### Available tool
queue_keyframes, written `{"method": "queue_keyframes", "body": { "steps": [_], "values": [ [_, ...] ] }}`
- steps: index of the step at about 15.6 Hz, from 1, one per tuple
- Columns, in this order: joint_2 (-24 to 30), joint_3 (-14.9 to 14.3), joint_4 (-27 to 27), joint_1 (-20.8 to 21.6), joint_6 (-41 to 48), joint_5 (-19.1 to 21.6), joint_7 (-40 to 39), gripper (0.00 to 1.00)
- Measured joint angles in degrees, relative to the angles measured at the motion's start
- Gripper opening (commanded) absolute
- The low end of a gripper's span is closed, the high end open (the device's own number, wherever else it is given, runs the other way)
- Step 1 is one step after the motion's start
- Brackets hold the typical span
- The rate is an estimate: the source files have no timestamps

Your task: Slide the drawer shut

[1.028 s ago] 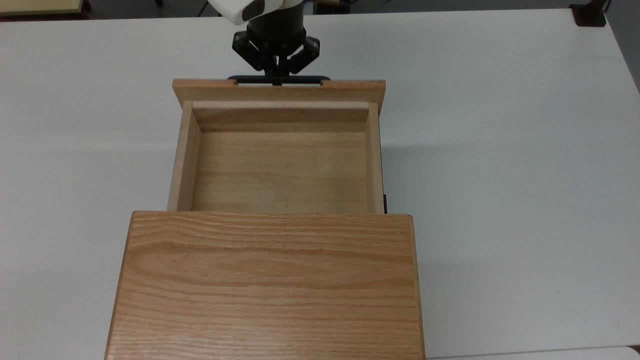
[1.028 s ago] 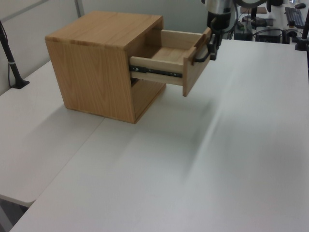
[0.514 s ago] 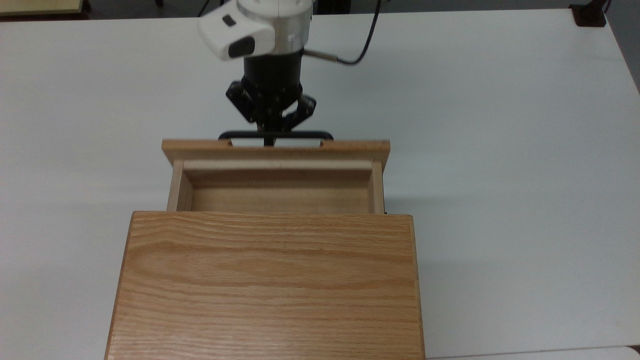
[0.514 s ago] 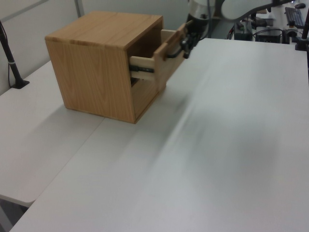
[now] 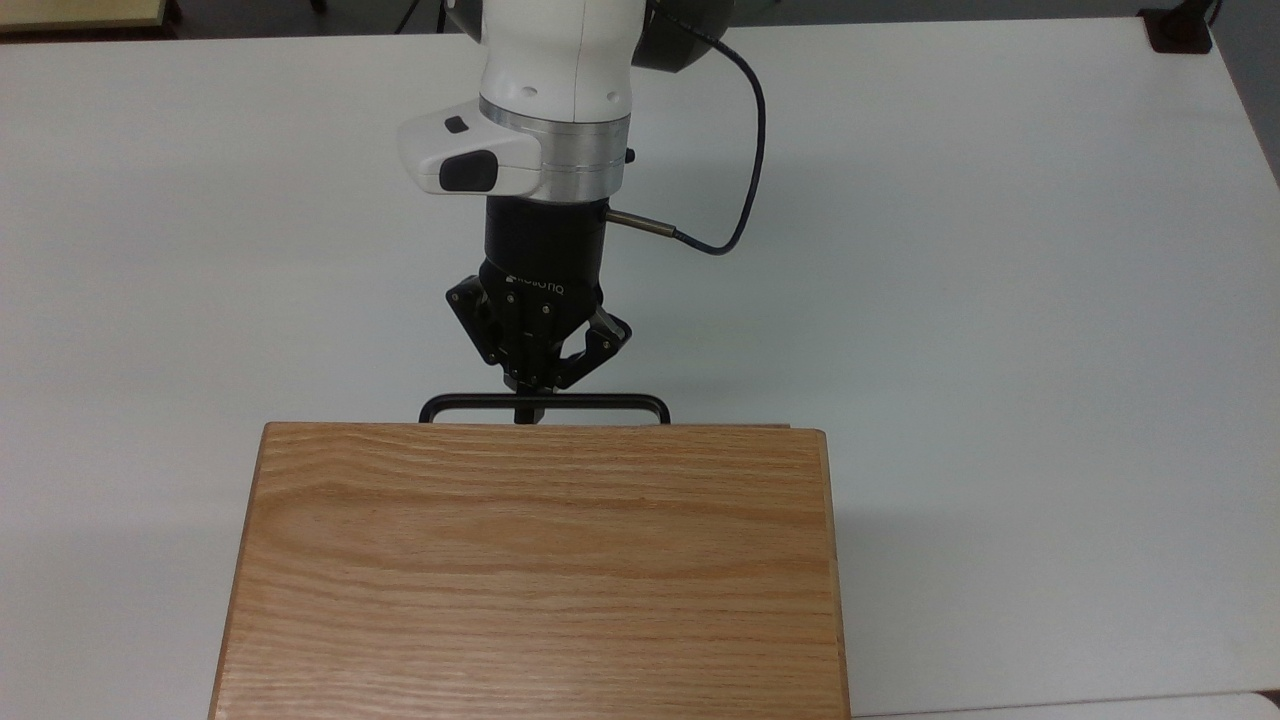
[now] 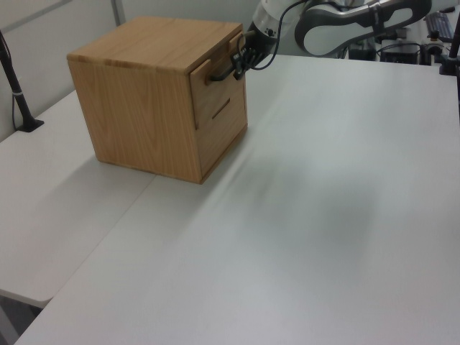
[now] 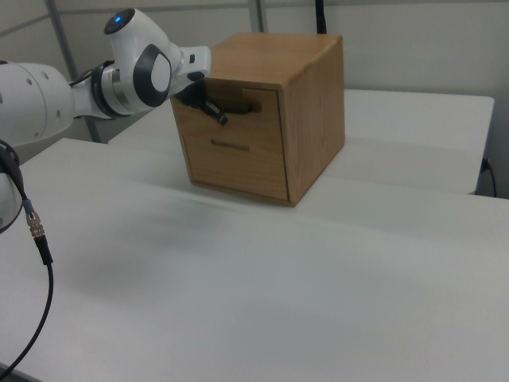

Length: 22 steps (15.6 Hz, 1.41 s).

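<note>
Now the drawer sits pushed home in the upper slot of the wooden cabinet, its front panel about flush with the cabinet face in the right view. In the top view only a sliver of the panel and the black bar handle stick out past the cabinet top. The gripper is closed on that handle at about mid-length, a sensible place to hold it: a push there runs straight along the slides and should not twist the drawer sideways. The arm reaches down to the handle at a slant, leaning in line with the direction of travel.

The drawer's front faces the arm, toward the top view's upper edge, and its sliding axis runs from there back into the cabinet; the handle lies crosswise to that. Whether a hairline gap remains at the front is hard to judge from the left view, but the closing looks done. The cabinet stands on the white worktop.
</note>
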<state>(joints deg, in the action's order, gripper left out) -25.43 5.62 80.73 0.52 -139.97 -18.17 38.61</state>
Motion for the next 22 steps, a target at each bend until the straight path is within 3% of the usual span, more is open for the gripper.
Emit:
{"method": "queue_keyframes", "body": {
  "steps": [1, 2, 4, 6, 9, 12, 14, 18, 22],
  "values": [
    [-0.3, 0.0, -0.3, 0.0, -0.4, 0.0, 1.3, 0.01],
    [-0.3, 0.0, -0.3, 0.0, -0.4, 0.0, 1.9, 0.19],
    [-0.3, 0.0, -0.4, 0.0, -0.5, 0.0, 2.5, 0.69],
    [0.1, 0.0, -0.1, -0.1, 0.4, 0.0, 2.5, 1.00],
    [3.7, 1.1, 0.8, -0.2, 12.0, 0.0, 1.1, 1.00],
    [9.4, 5.5, 1.1, -0.4, 30.2, 0.4, -0.9, 1.00],
    [13.4, 7.2, 1.4, -0.4, 39.9, 3.1, -3.0, 1.00],
    [20.1, 7.4, 2.7, -0.4, 50.9, 9.7, -5.3, 1.00],
    [25.5, 6.0, 8.5, 1.0, 51.8, 12.9, -6.8, 1.00]
  ]
}}
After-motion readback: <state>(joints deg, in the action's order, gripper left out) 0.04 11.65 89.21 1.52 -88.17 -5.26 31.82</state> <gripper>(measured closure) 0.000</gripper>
